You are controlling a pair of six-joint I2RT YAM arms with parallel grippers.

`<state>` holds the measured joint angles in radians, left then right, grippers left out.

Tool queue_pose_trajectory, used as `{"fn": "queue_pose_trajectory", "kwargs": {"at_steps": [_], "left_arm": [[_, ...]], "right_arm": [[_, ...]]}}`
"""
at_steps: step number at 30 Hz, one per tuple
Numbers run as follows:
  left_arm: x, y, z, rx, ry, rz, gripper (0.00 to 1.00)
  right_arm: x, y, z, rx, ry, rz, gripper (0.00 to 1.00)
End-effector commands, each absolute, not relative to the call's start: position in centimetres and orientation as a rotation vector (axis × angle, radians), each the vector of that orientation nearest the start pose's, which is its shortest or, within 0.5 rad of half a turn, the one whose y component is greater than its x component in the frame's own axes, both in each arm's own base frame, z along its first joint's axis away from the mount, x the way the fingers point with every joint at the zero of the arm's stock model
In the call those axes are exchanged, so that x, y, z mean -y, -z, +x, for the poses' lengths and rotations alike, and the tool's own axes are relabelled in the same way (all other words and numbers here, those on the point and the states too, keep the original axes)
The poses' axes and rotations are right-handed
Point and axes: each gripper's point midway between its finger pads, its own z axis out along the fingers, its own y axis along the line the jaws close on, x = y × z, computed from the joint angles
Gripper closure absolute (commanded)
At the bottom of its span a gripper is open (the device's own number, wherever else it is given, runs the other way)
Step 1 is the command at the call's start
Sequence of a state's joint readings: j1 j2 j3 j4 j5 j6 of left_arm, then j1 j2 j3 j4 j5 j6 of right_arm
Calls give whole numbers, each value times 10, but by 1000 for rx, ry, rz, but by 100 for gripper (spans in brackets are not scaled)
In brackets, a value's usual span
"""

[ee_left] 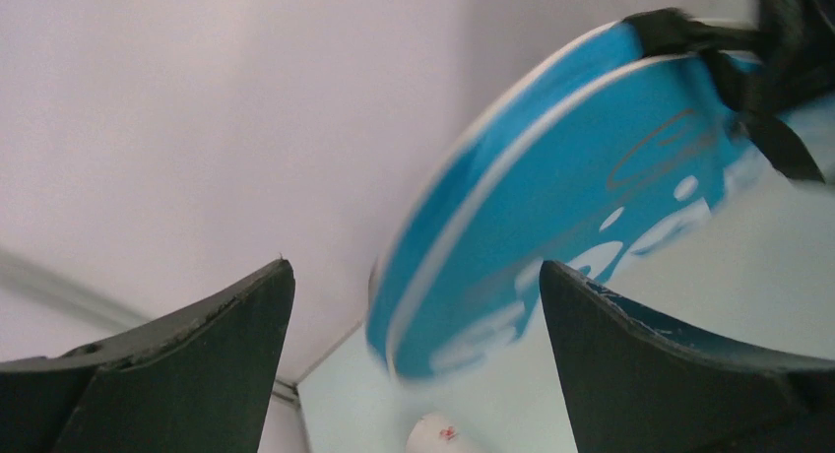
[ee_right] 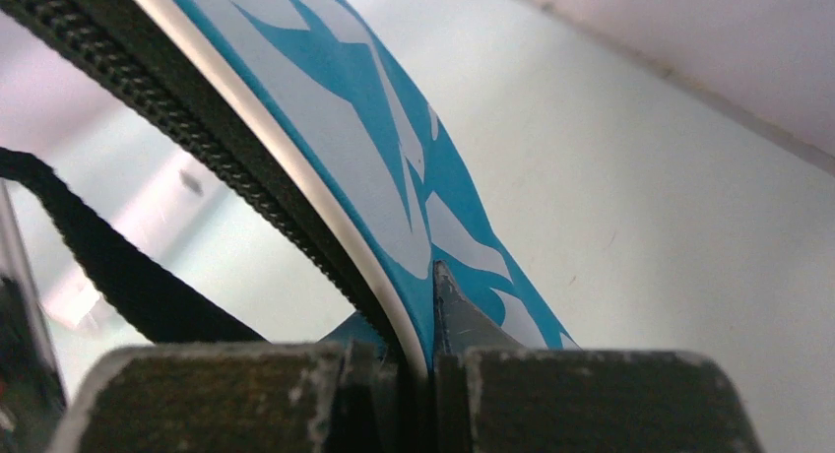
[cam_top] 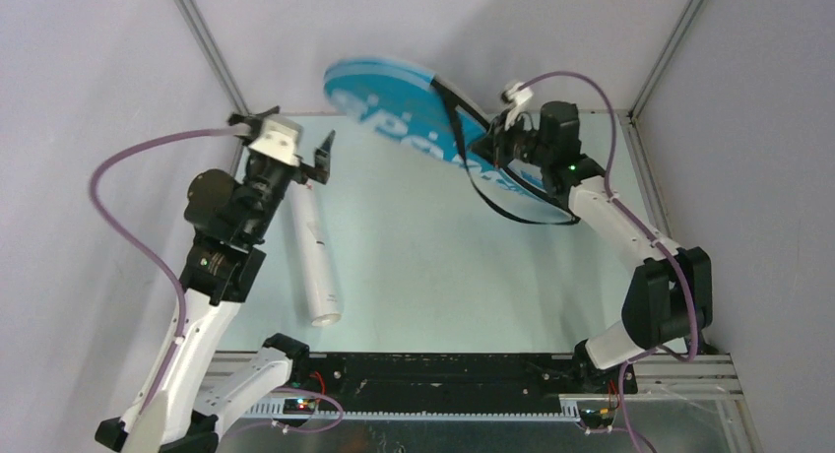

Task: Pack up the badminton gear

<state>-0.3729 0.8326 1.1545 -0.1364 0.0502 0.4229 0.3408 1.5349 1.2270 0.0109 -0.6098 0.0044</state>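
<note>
The blue racket bag [cam_top: 404,98] with white lettering hangs tilted above the far side of the table, and its outline is blurred. My right gripper [cam_top: 495,148] is shut on the bag's upper right edge; in the right wrist view the jaws [ee_right: 425,305] pinch the white piping beside the black zipper. The bag's black strap [cam_top: 512,212] dangles in a loop below. My left gripper [cam_top: 290,136] is open at the far left, apart from the bag [ee_left: 571,177], with nothing between its fingers [ee_left: 416,268]. The long white tube [cam_top: 315,251] lies on the table under the left arm.
Grey enclosure walls with metal corner posts [cam_top: 207,49] close in the pale green table [cam_top: 423,276] on three sides. A black rail [cam_top: 443,369] runs along the near edge between the arm bases. The tube's end [ee_left: 438,435] pokes into the left wrist view below the fingers.
</note>
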Motion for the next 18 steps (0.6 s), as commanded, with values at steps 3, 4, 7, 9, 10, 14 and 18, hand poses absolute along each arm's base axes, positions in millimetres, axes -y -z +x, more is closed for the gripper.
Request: {"fn": "queue_pose_trajectory", "kwargs": {"at_steps": [3,4,7,9,10,14,18], "left_arm": [[71,-483,276,-1197,252,-1,0],[69,-485,267,-1177,272,-6,0],[77,-459,259,-1208,334,15,0],[81,-443,252,-1232,375,26,0],[80,-437,249,-1242,383,16,0],[71,-400,252,-1321,395,-97,0],[67,-370,255,-1374,406,-168,0]], "right_arm": [[-253,-366,385,-1690,-1162,-279,100],[-258,-367,379,-1703,-1210,-292,100],[-278,-368,361,-1742,-1341,-287,100],[-297,-366,349,-1775,-1452,-273,100],[-311,-361,343,-1812,-1533,-248,100],[-354,-357,334,-1794,-1786,-127,100],[-389,-318,342,-1847,-1852,105,100]]}}
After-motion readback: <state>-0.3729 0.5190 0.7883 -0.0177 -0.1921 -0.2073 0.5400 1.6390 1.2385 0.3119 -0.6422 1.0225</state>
